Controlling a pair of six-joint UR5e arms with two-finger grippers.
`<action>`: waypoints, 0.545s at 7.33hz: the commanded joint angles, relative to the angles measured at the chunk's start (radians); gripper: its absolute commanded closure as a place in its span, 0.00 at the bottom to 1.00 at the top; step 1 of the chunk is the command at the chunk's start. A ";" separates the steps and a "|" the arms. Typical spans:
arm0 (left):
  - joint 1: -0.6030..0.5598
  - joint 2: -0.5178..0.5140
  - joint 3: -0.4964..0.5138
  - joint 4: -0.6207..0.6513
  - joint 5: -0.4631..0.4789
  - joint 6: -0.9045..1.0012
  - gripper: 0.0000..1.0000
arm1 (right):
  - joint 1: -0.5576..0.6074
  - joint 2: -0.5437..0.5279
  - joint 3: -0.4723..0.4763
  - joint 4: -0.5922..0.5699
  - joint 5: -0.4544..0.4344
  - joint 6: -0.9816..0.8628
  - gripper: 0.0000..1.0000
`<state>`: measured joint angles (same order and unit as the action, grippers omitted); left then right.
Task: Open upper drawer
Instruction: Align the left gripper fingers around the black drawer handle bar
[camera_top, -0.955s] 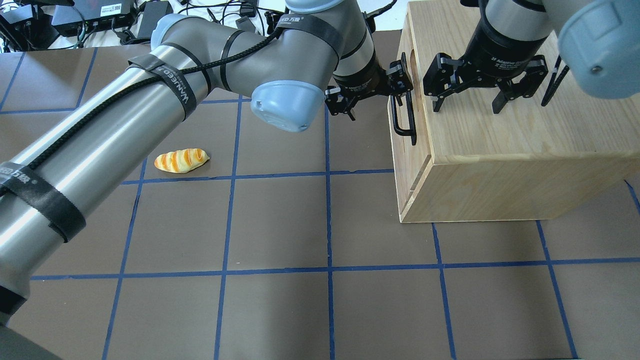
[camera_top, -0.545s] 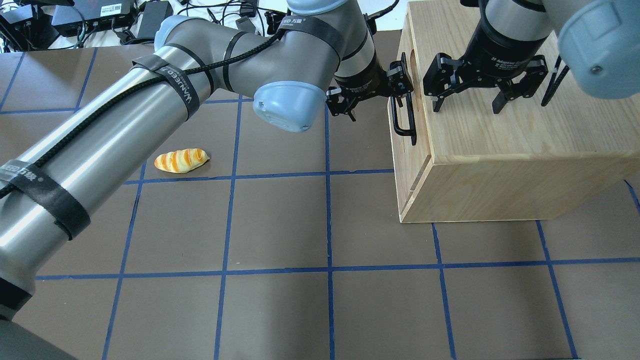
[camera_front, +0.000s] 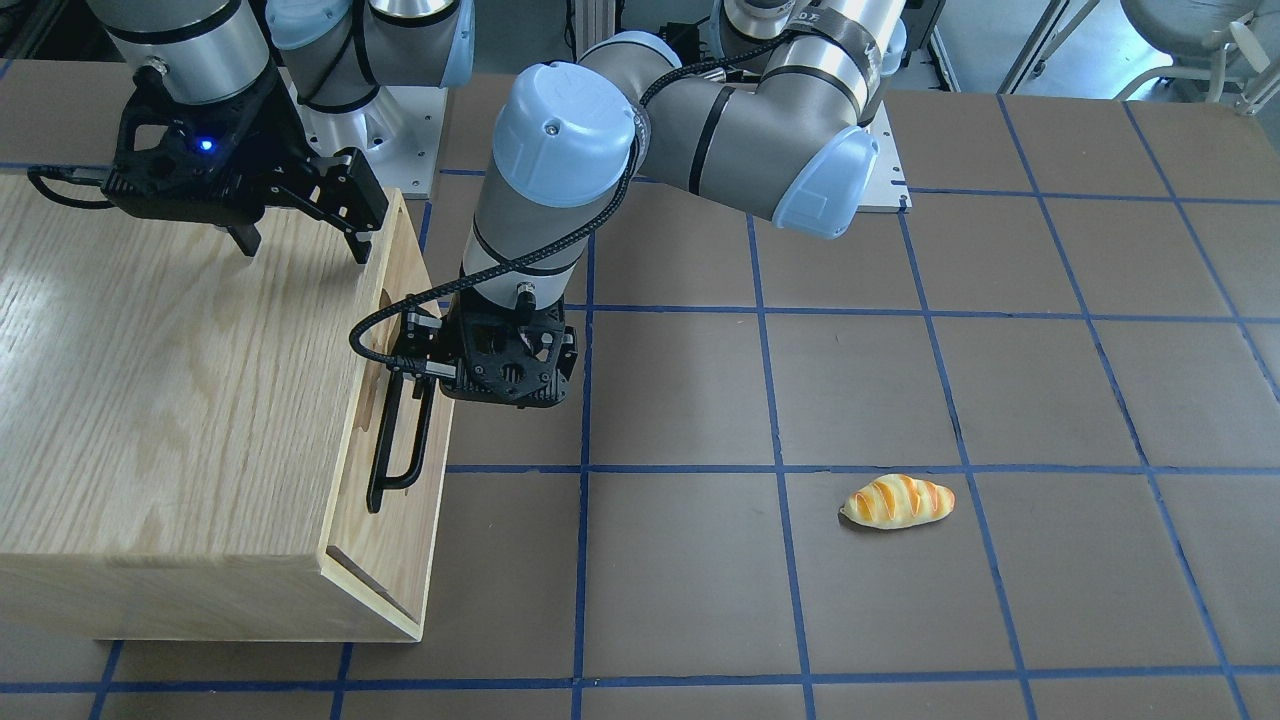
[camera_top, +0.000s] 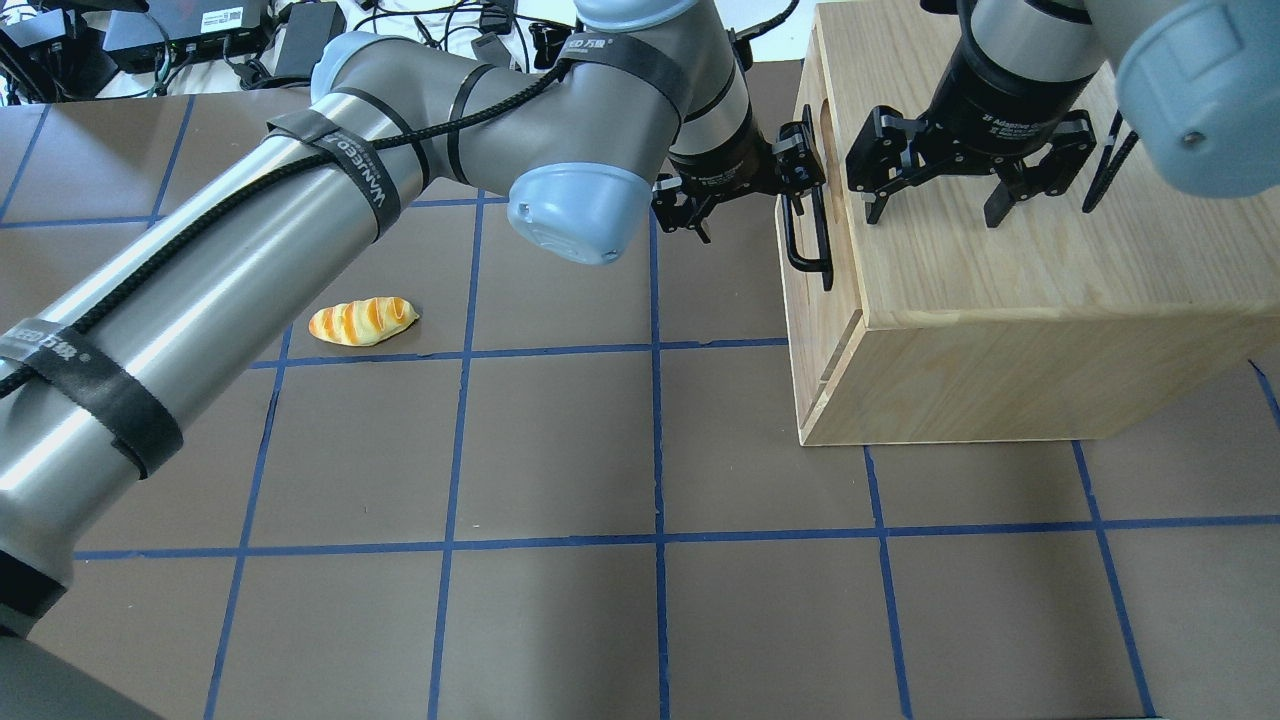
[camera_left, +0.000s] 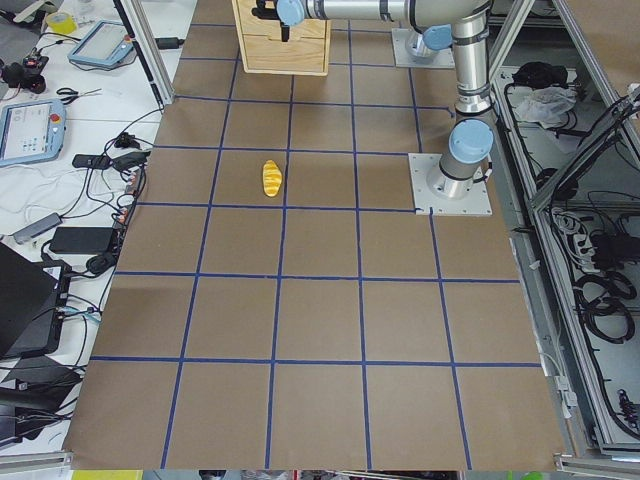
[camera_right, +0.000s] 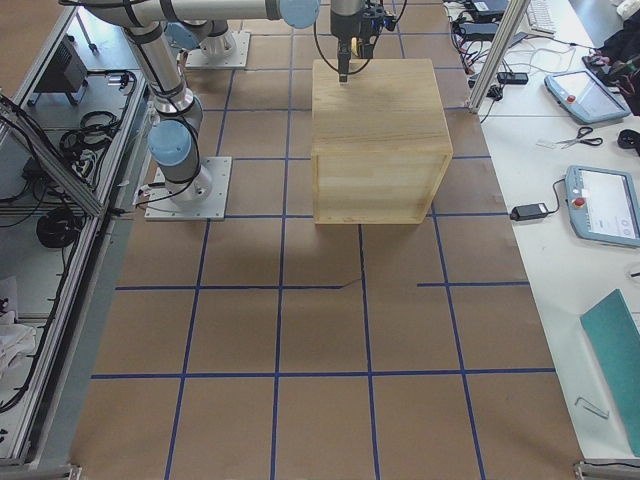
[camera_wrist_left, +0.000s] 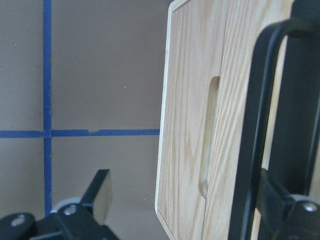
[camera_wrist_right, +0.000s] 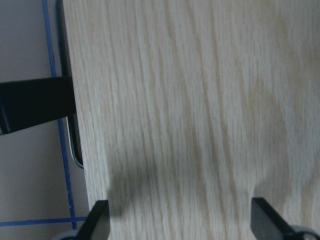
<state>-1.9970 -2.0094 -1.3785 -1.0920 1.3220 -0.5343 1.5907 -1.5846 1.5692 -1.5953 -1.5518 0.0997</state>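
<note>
The upper drawer's front panel (camera_front: 400, 540) sits flush in the oak cabinet (camera_top: 1000, 290), shut, with its black bar handle (camera_top: 808, 240) and a slot (camera_front: 384, 297). My left gripper (camera_top: 748, 200) is open at the handle's far end. In the left wrist view (camera_wrist_left: 192, 200) the handle (camera_wrist_left: 250, 150) runs just inside the right finger (camera_wrist_left: 285, 205), and the left finger (camera_wrist_left: 100, 192) hangs over the table. My right gripper (camera_top: 935, 205) is open and empty, with its fingertips just above the cabinet's top.
A toy bread roll (camera_top: 362, 322) lies on the brown gridded table (camera_top: 650, 600), well to the left of the cabinet. Cables and electronics boxes (camera_top: 180, 40) lie past the table's far edge. The left arm (camera_top: 250, 250) spans the left half.
My left arm's elbow has shifted slightly towards the cabinet. The left gripper stays at the handle. The drawer and the right gripper have not moved.
</note>
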 joint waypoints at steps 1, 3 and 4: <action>0.001 0.003 0.004 0.000 0.011 0.037 0.00 | 0.000 0.000 0.000 0.000 -0.001 0.000 0.00; 0.001 0.003 0.007 -0.002 0.043 0.046 0.00 | 0.000 0.000 0.000 0.000 -0.001 0.000 0.00; 0.003 0.004 0.007 -0.002 0.046 0.068 0.00 | 0.000 0.000 0.000 0.000 -0.001 0.000 0.00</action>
<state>-1.9952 -2.0060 -1.3721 -1.0932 1.3604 -0.4852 1.5907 -1.5846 1.5692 -1.5953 -1.5520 0.0997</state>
